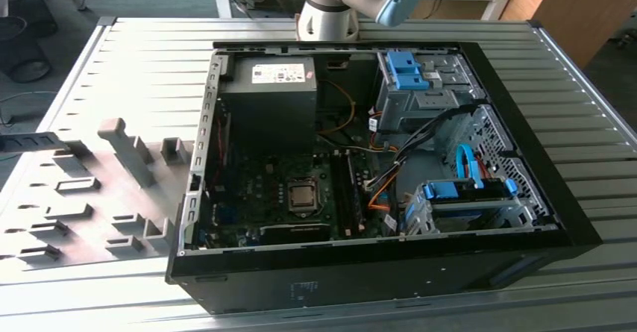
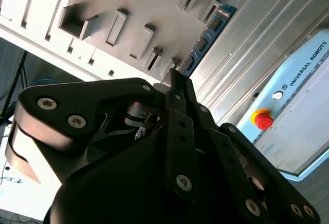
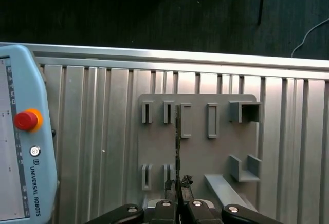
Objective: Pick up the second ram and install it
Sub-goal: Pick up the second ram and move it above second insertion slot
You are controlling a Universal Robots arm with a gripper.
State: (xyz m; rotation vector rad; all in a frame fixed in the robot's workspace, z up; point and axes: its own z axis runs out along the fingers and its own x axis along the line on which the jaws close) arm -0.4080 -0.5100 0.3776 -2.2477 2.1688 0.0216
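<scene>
An open PC case (image 1: 348, 287) is seen lying on the ribbed metal counter (image 1: 149, 56), taking up the centre and the 3 o'clock side of the exterior view. Inside it a motherboard (image 1: 253, 198) is held, with a square silver processor chip (image 1: 301, 195) at its middle. A black power supply (image 1: 267, 112) is placed at 12 o'clock of the chip, and blue drive brackets (image 1: 406, 71) are set at 2 and 4 o'clock among loose cables.

A grey holder plate (image 1: 89, 213) with raised slot blocks is laid at 9 o'clock of the case, just beside its wall.

In both wrist views the gripper (image 3: 178, 184) (image 2: 177, 80) is shown pressed together on the near end of the second ram (image 3: 178, 142) (image 2: 205, 39). The stick is pinched edge-on and reaches out over the holder plate (image 3: 200, 152); whether it touches the plate cannot be told.

Bare ribbed counter is left between the plate and a pale blue teach pendant (image 3: 20, 183). The plate is set near the counter's edge, with dark floor beyond.

A white label (image 1: 282, 73) is carried on the power supply, and lettering is printed on the pendant beside a red button (image 3: 24, 120)
</scene>
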